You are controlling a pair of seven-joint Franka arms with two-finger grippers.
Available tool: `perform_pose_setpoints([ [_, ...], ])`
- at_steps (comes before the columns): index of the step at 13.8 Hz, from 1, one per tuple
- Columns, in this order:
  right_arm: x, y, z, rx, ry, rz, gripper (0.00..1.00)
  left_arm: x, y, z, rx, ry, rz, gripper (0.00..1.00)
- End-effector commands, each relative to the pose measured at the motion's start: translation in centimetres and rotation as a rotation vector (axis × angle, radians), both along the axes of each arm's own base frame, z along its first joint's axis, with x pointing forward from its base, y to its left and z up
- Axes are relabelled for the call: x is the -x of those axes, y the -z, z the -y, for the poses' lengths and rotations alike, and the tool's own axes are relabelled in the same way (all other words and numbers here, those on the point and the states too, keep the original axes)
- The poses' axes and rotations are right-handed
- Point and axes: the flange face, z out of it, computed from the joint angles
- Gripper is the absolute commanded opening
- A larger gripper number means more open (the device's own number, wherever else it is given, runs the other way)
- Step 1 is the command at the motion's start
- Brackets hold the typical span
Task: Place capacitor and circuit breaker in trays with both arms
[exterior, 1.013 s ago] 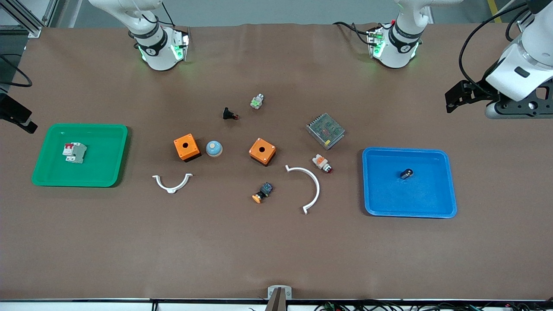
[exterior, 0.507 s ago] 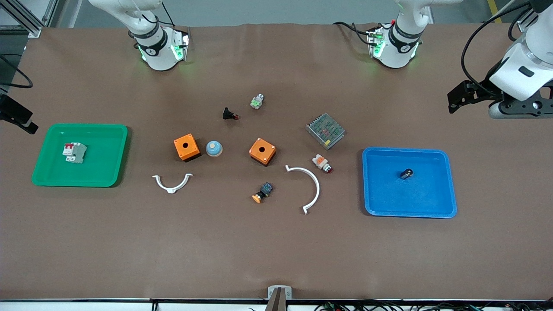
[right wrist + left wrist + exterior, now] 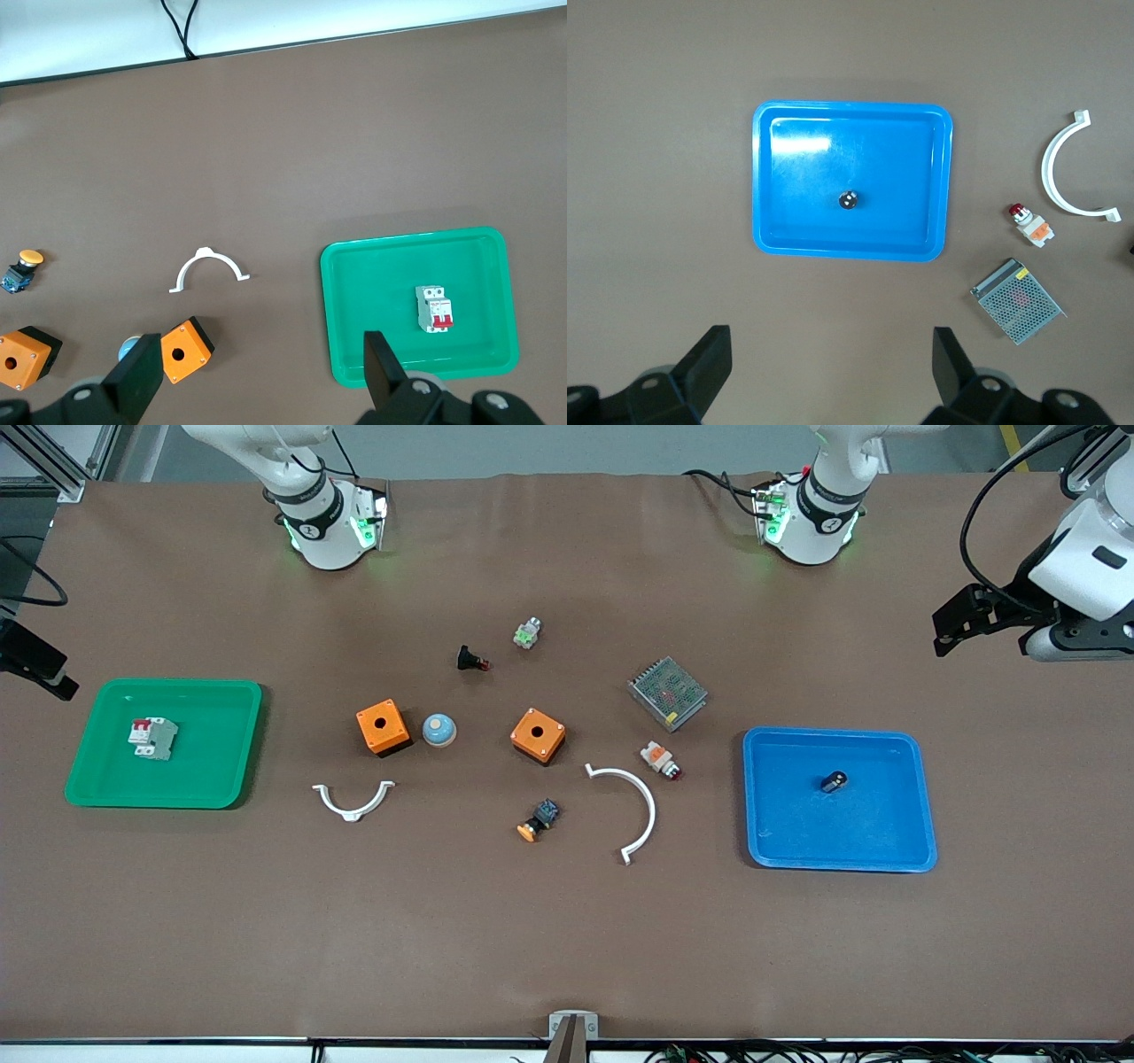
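The capacitor (image 3: pixel 833 781), a small black cylinder with a silvery end, lies in the blue tray (image 3: pixel 921 815); it also shows in the left wrist view (image 3: pixel 850 200). The circuit breaker (image 3: pixel 153 738), white-grey with red toggles, lies in the green tray (image 3: pixel 239 779) and shows in the right wrist view (image 3: pixel 434 308). My left gripper (image 3: pixel 955 622) hangs high over the table at the left arm's end, open and empty (image 3: pixel 831 367). My right gripper (image 3: pixel 40 666) hangs at the right arm's end, open and empty (image 3: pixel 263 372).
Between the trays lie two orange boxes (image 3: pixel 383 727) (image 3: pixel 538 735), a blue dome (image 3: pixel 438 730), two white arcs (image 3: pixel 353 802) (image 3: pixel 633 806), a mesh-covered metal box (image 3: pixel 667 693), a white-orange button part (image 3: pixel 661 760), a black push-button (image 3: pixel 471 660) and other small parts.
My left gripper has drifted toward the left arm's end of the table, away from the blue tray. The right arm, capacitor and circuit breaker have not moved.
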Motion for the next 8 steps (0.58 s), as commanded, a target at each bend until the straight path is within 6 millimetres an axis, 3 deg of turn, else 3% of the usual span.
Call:
perform_pose_setpoints([
  [1,-0.12,-0.42,0.20,-0.006,0.010,-0.001,1.00,0.23,-0.86,-0.44,0.020,0.013,0.001,1.00],
  [8,-0.12,-0.49,0.11,-0.006,0.009,0.001,1.00,0.40,-1.15,-0.36,0.021,0.013,-0.005,1.00],
])
